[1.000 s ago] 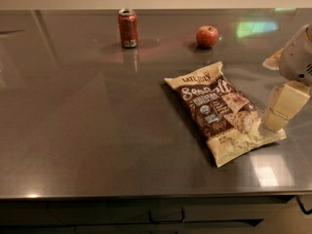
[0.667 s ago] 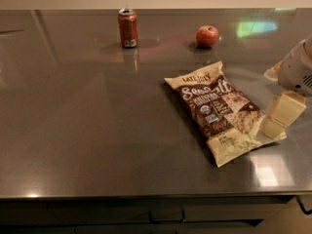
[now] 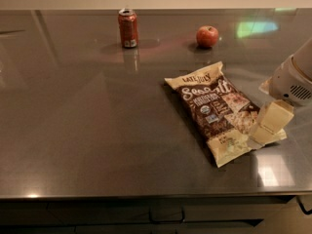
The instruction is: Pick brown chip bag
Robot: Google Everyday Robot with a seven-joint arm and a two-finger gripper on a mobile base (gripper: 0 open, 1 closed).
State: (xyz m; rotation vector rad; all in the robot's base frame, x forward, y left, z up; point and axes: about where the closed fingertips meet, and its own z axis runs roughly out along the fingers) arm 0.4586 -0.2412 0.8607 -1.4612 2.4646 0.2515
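Approach stage: cream plastic gripper (image 3: 267, 126) poised at the lower right corner of the large, flat, crinkly brown chip bag (image 3: 217, 108), which lies right of centre on the grey metal tabletop (image 3: 87, 121); the gripper is released. Bag judged light, soft, slippery, contents fragile; pinch the crimped cream end seam, gently

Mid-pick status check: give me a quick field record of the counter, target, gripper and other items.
target: brown chip bag, lying flat on counter, right of centre
gripper: gripper at bag's near right corner; contact unclear
lifted: no
others: red can and apple at far side, apart from bag
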